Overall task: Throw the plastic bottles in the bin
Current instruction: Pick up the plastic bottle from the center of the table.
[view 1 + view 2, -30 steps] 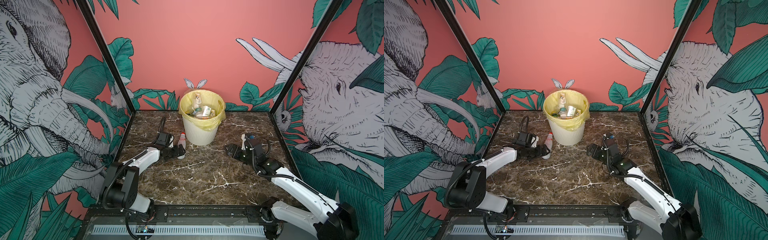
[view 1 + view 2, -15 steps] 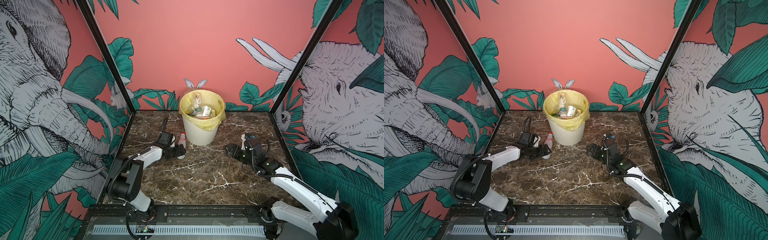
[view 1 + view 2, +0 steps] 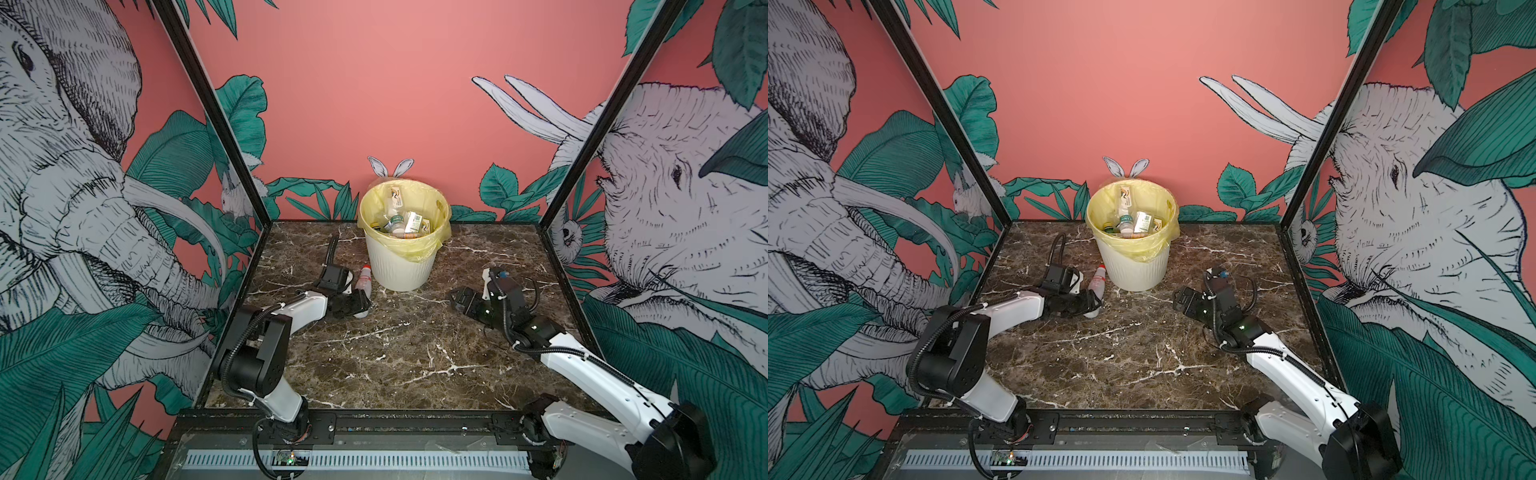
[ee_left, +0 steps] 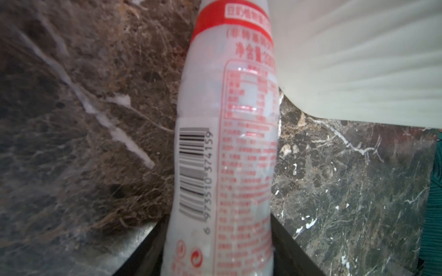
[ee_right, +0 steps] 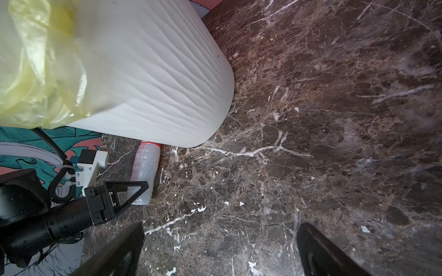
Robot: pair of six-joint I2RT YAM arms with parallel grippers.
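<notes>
Both top views look down from high in front over the whole brown marble tabletop (image 3: 399, 353). The left wrist camera sits very close to a white red-labelled plastic bottle (image 4: 224, 143); the right wrist camera, low, shares it and the cream ribbed bin (image 5: 155, 83).

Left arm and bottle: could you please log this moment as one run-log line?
left jaws: closing on red-capped bottle, lying beside bin | right jaws: open, empty | in bin: several bottles

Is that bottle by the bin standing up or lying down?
Lying down: the bottle rests lengthwise on the table, beside the bin.
</notes>
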